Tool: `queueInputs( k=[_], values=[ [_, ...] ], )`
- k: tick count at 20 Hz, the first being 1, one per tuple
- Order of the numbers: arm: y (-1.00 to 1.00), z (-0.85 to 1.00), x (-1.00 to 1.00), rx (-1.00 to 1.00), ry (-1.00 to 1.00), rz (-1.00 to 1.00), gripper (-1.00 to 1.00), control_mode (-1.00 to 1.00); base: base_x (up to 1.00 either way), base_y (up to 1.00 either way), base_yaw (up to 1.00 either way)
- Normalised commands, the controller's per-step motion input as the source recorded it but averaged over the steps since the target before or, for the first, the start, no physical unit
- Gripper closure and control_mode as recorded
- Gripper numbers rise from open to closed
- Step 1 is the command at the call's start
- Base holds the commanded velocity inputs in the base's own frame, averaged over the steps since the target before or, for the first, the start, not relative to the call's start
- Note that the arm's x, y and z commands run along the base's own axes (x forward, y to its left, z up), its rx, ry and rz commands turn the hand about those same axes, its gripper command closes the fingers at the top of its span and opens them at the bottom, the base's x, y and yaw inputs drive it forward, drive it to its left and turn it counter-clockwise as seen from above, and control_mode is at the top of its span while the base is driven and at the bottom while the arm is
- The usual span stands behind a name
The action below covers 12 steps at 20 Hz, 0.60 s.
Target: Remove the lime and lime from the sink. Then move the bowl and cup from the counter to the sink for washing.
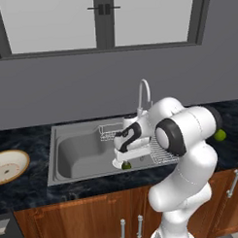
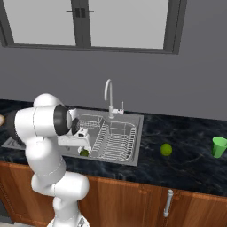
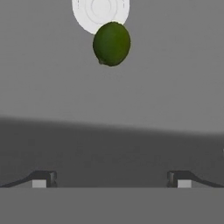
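A dark green lime [image 3: 111, 43] lies on the grey floor of the sink [image 1: 76, 151] beside the round white drain [image 3: 87, 13]. It also peeks out under the hand as lime [image 1: 126, 165] and lime [image 2: 84, 152]. My gripper [image 3: 111, 179] hangs open above the basin, short of the lime, with nothing between its fingers. A brighter yellow-green lime [image 2: 166, 149] rests on the black counter [image 2: 186, 155] right of the sink, seen too as lime [image 1: 219, 135]. The tan-rimmed bowl [image 1: 8, 166] sits on the counter left of the sink. The bright green cup [image 2: 218, 146] stands at the far right.
A wire rack [image 2: 113, 141] fills the right part of the sink. The curved chrome faucet [image 1: 143, 93] rises behind the basin. Grey wall and a window stand behind; wooden cabinets [image 2: 133, 201] run below the counter.
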Motion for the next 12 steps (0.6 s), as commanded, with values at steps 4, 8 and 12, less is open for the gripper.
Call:
queueInputs(
  k=[4,8,12],
  values=[
    [0.0,-0.17,0.14,0.0,0.0,0.0,-1.0,-1.0,0.0,0.0,0.0],
    [0.0,-0.16,0.14,0.0,0.0,0.0,-1.0,-1.0,0.0,0.0,0.0],
    [0.0,-0.16,0.14,0.0,0.0,0.0,-1.0,-1.0,0.0,0.0,0.0]
  ],
)
